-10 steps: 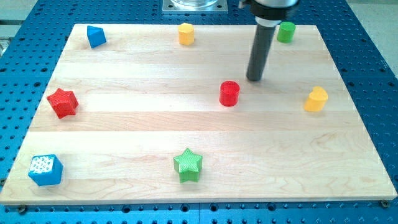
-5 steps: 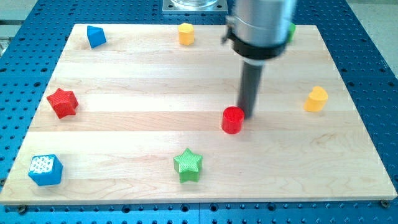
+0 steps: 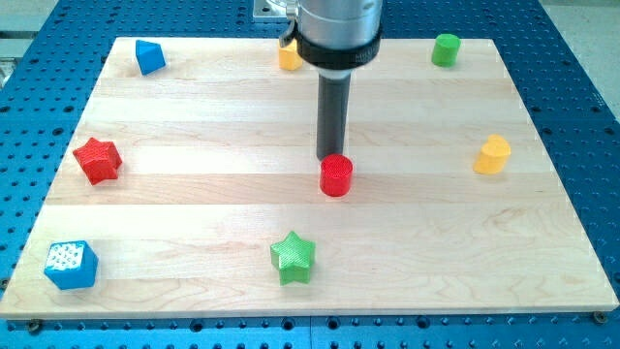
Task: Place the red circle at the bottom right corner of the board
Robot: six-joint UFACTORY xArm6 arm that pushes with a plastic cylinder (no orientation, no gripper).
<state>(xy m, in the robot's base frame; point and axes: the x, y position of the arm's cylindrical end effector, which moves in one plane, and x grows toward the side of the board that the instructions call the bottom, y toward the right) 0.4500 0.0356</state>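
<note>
The red circle (image 3: 336,176), a short red cylinder, stands near the middle of the wooden board (image 3: 194,107), a little toward the view's bottom. My tip (image 3: 332,159) sits right at its upper edge, touching or almost touching it from the view's top. The rod rises straight up to the arm's body at the view's top.
A green star (image 3: 293,257) lies below the red circle. A yellow block (image 3: 492,154) is at the right, a green cylinder (image 3: 446,49) at the top right, a yellow block (image 3: 287,55) partly behind the arm, a blue block (image 3: 149,56) top left, a red star (image 3: 98,160) left, a blue cube (image 3: 71,265) bottom left.
The rod came down from the top right, then swung left around the red circle to its top side. The red circle slid down and to the left.
</note>
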